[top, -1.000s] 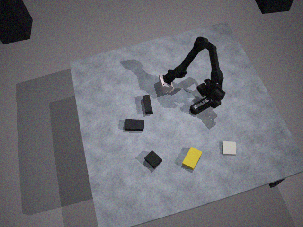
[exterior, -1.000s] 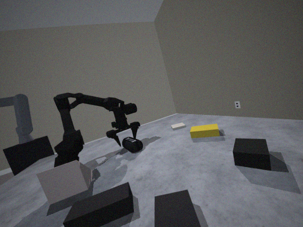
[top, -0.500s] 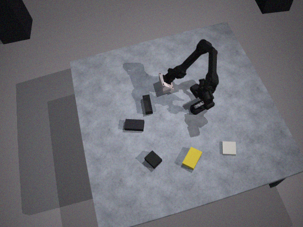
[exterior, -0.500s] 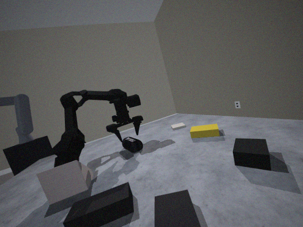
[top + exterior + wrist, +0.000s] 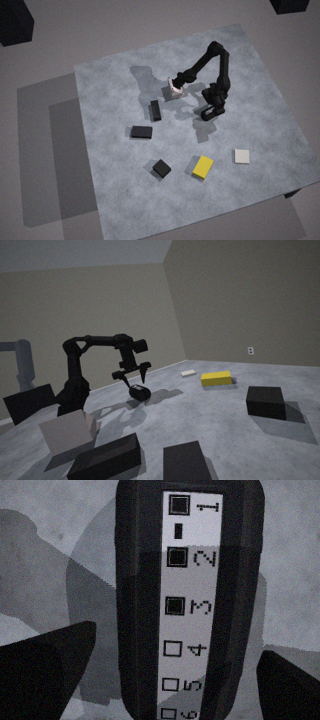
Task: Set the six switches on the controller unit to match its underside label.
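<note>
Controller unit (image 5: 190, 594) is flipped, label (image 5: 188, 607) facing up, lying on the bench (image 5: 258, 108) in the far-right part of the worktop, close to the arm's base. Gripper (image 5: 131, 378) hangs directly above it, jaws spread wide, one finger on either side of the unit, gripping nothing. In the exterior view one fingertip (image 5: 126, 382) looks very near the unit's end; can't confirm contact.

Label reads clearly in the wrist view: squares 1, 2, 3 filled; 4, 5, 6 empty. Part of the strip is in shadow but still legible.

Other parts: pale pink block (image 5: 175, 89) just left of the arm, two dark blocks (image 5: 155, 110) (image 5: 141, 132) toward the middle-left, a black cube (image 5: 161, 168), yellow block (image 5: 202, 166) and white tile (image 5: 241, 156) in a row nearer the front edge, all well apart from the unit.
</note>
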Robot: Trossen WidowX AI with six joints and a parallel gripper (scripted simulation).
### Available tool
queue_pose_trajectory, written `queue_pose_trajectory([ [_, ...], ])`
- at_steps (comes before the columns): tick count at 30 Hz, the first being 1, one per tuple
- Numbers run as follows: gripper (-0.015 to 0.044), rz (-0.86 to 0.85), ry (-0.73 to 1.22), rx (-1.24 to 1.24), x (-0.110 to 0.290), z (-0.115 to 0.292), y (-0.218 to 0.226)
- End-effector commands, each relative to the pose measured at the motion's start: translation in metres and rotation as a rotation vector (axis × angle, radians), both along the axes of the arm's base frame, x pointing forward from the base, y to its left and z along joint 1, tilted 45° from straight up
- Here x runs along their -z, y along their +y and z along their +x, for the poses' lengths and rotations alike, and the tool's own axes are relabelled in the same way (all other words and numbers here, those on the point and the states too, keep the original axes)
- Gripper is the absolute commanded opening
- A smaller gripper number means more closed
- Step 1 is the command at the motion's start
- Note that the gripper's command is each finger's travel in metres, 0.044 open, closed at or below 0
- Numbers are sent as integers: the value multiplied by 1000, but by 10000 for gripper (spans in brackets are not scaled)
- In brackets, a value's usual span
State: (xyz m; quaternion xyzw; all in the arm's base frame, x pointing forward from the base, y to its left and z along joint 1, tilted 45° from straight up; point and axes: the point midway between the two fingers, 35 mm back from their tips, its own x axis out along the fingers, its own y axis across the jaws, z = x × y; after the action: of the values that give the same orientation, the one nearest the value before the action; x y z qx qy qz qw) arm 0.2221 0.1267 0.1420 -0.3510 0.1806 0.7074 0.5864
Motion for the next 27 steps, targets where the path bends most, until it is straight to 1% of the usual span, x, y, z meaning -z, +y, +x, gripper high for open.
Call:
queue_pose_trajectory([
  [1,230,4,75,132,-4,-3,-4],
  [10,0,28,338,511,-9,-10,-14],
  [27,0,172,874,1176,-12,-25,-30],
])
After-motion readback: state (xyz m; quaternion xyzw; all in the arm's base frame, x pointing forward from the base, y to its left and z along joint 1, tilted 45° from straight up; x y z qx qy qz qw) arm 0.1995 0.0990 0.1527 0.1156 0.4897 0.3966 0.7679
